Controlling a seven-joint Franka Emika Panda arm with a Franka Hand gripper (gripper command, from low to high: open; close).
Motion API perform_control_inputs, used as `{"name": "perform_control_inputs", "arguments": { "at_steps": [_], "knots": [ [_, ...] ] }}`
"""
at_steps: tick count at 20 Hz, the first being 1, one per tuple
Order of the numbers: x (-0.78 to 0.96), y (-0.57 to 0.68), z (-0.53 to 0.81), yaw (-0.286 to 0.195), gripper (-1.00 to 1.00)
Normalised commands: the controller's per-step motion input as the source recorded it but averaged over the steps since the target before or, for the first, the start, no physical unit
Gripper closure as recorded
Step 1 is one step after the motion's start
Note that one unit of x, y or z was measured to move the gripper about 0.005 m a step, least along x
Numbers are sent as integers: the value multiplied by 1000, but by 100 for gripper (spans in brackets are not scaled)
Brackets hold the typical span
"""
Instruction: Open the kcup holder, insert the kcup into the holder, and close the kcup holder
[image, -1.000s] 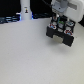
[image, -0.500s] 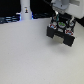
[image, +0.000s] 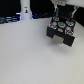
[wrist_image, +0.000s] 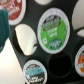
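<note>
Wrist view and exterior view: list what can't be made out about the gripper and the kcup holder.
- Gripper: exterior view cuts it off at the top edge; open or shut cannot be told.
- Kcup holder: too blurred in the exterior view to tell whether it is open.
- Kcup: the wrist view shows several cups; which one matters is unclear.

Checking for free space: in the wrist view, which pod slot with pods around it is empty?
The dark round slot directly below the fully visible green-lidded pod; the neighbouring slots hold lidded pods, this one shows only a black hole.
</note>
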Motion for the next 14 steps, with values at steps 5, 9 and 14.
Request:
{"name": "perform_control_inputs", "arguments": {
  "at_steps": [5,9,14],
  "knots": [
    [610,-413,312,41,-100],
    [642,-409,193,27,-100],
    [616,-367,90,39,-100]
  ]
}}
